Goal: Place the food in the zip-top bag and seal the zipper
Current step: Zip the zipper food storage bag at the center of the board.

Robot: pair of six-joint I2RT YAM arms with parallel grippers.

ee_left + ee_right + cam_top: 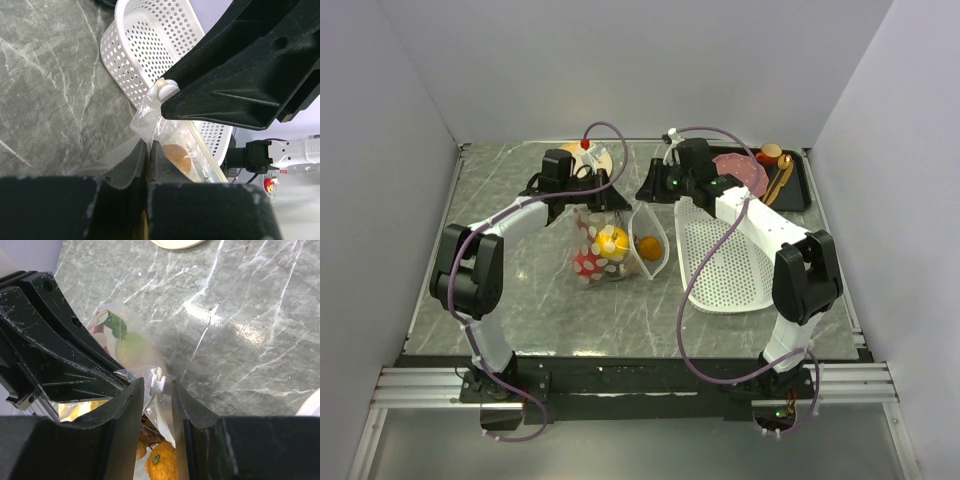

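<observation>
My left gripper (149, 150) is pinched tight on the zip-top bag (605, 245) at its top corner, anchoring it so the strip stays taut. My right gripper (156, 390) is narrow, straddling the white slider (157, 382) on the zipper (628, 206), not clearly clamped. The food (612, 241) sits in the bag, mid-table beside the white basket (725, 262). Sealing looks unfinished.

Clear glossy plastic zip-top bag (605, 245)

White arm links (760, 225) with black joints, scuffed black jaws, looping purple cables (705, 300).
</observation>
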